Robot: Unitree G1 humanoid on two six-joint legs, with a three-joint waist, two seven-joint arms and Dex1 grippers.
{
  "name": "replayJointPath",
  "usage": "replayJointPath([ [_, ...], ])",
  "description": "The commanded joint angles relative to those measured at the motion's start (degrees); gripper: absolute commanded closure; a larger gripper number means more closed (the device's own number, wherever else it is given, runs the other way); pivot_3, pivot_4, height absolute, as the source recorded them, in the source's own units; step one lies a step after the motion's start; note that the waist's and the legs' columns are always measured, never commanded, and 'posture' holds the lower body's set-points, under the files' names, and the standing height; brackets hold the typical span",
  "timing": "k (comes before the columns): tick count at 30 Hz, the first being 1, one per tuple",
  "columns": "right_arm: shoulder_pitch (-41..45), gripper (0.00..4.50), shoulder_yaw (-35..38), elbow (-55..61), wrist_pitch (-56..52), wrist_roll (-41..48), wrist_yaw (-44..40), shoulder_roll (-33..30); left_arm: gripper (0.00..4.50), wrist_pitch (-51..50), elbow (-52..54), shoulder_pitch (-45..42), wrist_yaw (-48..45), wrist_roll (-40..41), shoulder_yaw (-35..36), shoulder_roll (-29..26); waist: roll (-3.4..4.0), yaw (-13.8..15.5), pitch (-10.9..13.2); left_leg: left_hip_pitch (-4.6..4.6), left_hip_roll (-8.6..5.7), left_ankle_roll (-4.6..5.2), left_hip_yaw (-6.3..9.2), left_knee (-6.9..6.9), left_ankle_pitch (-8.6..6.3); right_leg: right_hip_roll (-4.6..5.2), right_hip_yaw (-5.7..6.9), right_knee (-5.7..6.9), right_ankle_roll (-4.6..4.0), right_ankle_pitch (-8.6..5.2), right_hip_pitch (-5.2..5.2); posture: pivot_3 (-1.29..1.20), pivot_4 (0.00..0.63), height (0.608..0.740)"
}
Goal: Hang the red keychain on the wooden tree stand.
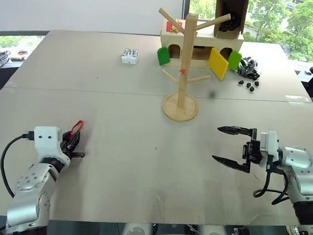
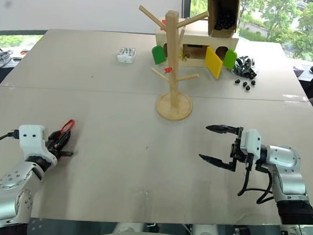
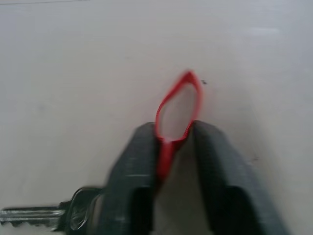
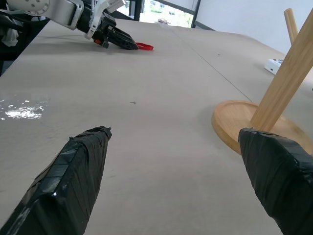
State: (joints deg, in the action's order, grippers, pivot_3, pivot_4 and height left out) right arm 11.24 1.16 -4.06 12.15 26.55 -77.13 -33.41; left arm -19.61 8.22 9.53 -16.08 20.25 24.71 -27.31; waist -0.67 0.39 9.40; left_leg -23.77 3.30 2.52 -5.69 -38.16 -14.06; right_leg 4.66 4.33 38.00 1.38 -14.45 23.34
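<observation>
Table [image 1: 115, 163] near-left corner: left pincer [image 1: 75, 139] clamps red keychain [image 3: 178, 105]; right pincer [image 1: 234, 147] gapes empty. Next: carry keychain to tree stand [image 1: 183, 71].

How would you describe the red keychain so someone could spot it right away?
On the big table, look to the near left corner, far from the wooden tree stand. The left gripper is shut on the red keychain: the thin red cord loop with a silver key.

I see a wide beige desk [image 1: 115, 163] with a seam running across it. At its far edge stands a wooden box-house [image 1: 202, 45] with green and yellow flaps. A small white block [image 1: 130, 56] lies to its left, and black small parts [image 1: 249, 70] are scattered on its right.
</observation>
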Motion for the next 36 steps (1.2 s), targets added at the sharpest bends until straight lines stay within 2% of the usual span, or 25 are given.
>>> replayJointPath([
  [1,1.24,0.0,1.34,-0.31,1.28,0.6,-0.38,-0.5,4.41,-1.99,-0.07,2.03,0.47,-1.08,0.18,0.33,0.0,-0.03,0.0,0.0,0.0,0.0,0.0,0.0,0.0,-0.01,0.0,0.0,0.0,0.0,0.0,0.0,0.15,0.74],
  [8,2.89,0.0,3.31,-0.57,-1.53,2.53,1.33,-1.34,4.41,0.14,2.94,0.02,-0.01,0.11,-0.21,1.88,0.0,0.11,0.0,-0.01,0.0,0.01,-0.01,0.0,0.0,0.0,0.0,0.0,0.0,0.0,0.0,0.0,0.15,0.74],
  [13,5.06,0.0,9.34,5.26,-14.8,9.59,6.9,-6.46,4.41,4.88,11.51,-7.52,-0.4,0.81,-5.63,5.97,-0.06,1.1,0.07,-0.13,-0.06,0.01,0.05,-0.1,0.01,0.11,0.09,0.0,0.04,0.05,0.0,0.0,0.15,0.74],
  [19,7.83,0.0,13.24,8.71,-21.72,11.59,10.22,-10.93,4.41,7.0,16.59,-17.12,-1.0,-0.05,-12.6,9.17,-0.19,1.04,0.0,-0.11,-0.08,0.02,0.07,-0.14,0.0,0.05,0.07,-0.05,0.01,0.13,-0.09,0.0,0.15,0.74],
  [27,11.08,0.0,17.56,10.61,-29.01,13.4,12.43,-17.4,4.41,7.09,16.37,-27.81,-2.09,1.58,-21.07,14.96,-0.19,0.63,0.07,-0.13,-0.17,0.02,0.07,-0.16,0.01,-0.08,0.02,-0.05,0.07,0.15,-0.09,0.0,0.15,0.74],
  [36,9.58,0.0,19.74,11.94,-29.42,12.57,13.58,-18.16,4.41,6.91,14.87,-31.8,-4.78,2.32,-25.84,18.47,-0.22,0.48,0.09,-0.13,-0.2,-0.22,0.06,-0.16,0.15,-0.17,-0.05,-0.1,0.09,0.14,-0.1,0.0,0.15,0.74],
])
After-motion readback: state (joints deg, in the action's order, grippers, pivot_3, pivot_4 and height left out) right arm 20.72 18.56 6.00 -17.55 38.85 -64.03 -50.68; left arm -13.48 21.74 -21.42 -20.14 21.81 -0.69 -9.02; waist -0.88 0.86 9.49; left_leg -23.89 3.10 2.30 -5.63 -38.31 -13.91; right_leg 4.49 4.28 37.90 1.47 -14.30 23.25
